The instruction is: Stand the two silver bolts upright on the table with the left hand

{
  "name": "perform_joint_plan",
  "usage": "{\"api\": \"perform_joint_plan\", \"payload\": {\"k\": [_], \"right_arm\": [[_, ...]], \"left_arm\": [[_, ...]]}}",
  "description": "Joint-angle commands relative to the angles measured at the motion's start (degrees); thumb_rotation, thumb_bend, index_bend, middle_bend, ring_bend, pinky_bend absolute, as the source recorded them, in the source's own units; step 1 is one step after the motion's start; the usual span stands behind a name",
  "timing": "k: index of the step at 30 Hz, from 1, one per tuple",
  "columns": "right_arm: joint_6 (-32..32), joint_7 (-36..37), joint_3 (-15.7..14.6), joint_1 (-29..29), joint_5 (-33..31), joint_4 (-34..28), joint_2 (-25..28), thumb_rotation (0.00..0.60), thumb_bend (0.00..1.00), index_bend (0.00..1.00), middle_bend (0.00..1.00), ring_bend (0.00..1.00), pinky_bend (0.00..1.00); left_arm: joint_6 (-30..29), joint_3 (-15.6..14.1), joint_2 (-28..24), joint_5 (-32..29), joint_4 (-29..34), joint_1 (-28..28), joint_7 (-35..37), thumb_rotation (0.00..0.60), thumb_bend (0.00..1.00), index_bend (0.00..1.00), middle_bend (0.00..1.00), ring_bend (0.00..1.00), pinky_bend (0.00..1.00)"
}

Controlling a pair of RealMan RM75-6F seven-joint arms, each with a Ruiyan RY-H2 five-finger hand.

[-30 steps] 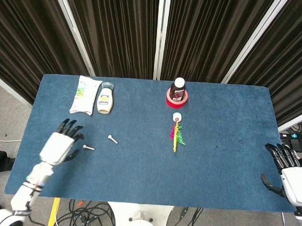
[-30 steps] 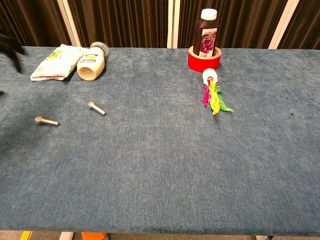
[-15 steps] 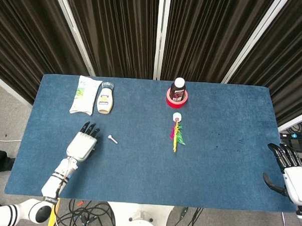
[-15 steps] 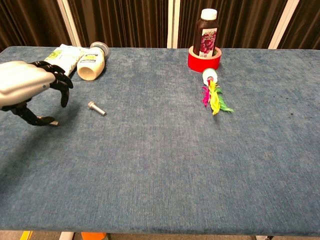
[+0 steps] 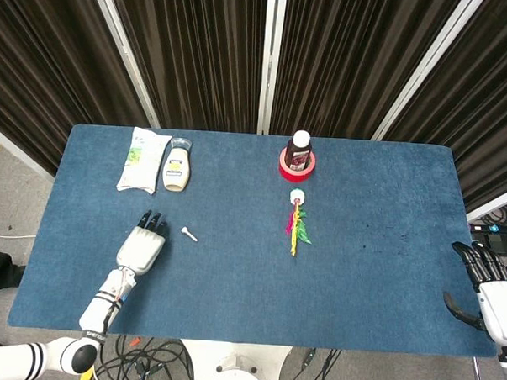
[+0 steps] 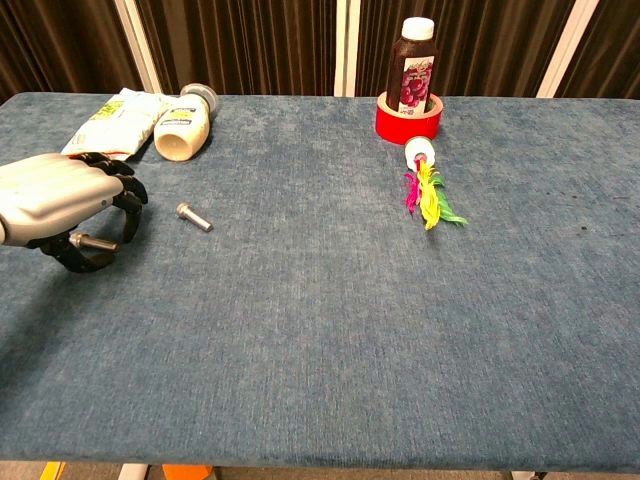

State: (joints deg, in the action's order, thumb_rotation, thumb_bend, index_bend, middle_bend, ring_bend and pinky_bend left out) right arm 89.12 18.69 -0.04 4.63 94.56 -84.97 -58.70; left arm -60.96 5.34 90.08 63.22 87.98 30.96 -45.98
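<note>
Your left hand (image 6: 62, 208) sits low over the blue felt-covered desk (image 6: 330, 330) at about eight o'clock in the head view, palm down, its black fingers (image 6: 122, 190) curled around the first silver bolt (image 6: 88, 240). In the chest view that bolt lies on its side under the palm, between thumb and fingers, its hexagonal head toward the left; you cannot tell from either view whether the fingers actually press on it or only cage it.

The second silver bolt (image 6: 194, 217) lies flat on the desk just beside the hand, at its two o'clock in the head view, untouched and apart from the fingertips.

Your right hand (image 5: 485, 284) hangs at the desk's four o'clock edge, fingers apart and holding nothing.

Toward eleven o'clock lie a white-and-green plastic packet (image 5: 142, 158) and, just beside it, a cream squeeze bottle with a grey cap (image 5: 177, 164), on its side. Near twelve o'clock a dark juice bottle with a white cap (image 6: 414, 67) stands upright inside a red tape roll (image 6: 408, 122). Just below them lies a shuttlecock with pink, yellow and green feathers (image 6: 428, 195), its white base pointing at the roll.
</note>
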Motion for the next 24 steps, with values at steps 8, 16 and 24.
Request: {"api": "perform_joint_plan", "payload": {"k": [8, 16, 24], "right_arm": [[-0.52, -0.34, -0.03, 0.12, -0.16, -0.25, 0.07, 0.6, 0.26, 0.04, 0.1, 0.0, 0.0], [-0.4, -0.69, -0.04, -0.08, -0.26, -0.63, 0.24, 0.6, 0.26, 0.04, 0.1, 0.0, 0.0], [-0.07, -0.82, -0.01, -0.32, -0.26, -0.85, 0.35, 0.6, 0.25, 0.04, 0.1, 0.0, 0.0]], "left_arm": [[-0.69, -0.19, 0.3, -0.87, -0.92, 0.73, 1.36, 0.6, 0.34, 0.52, 0.18, 0.03, 0.0], [-0.35, -0.28, 0.36, -1.35, -1.83, 1.16, 3.78, 0.6, 0.38, 0.53, 0.18, 0.03, 0.0], [-1.38, 1.44, -1.93, 0.97, 0.15, -0.21, 15.62, 0.6, 0.41, 0.54, 0.18, 0.03, 0.0]]}}
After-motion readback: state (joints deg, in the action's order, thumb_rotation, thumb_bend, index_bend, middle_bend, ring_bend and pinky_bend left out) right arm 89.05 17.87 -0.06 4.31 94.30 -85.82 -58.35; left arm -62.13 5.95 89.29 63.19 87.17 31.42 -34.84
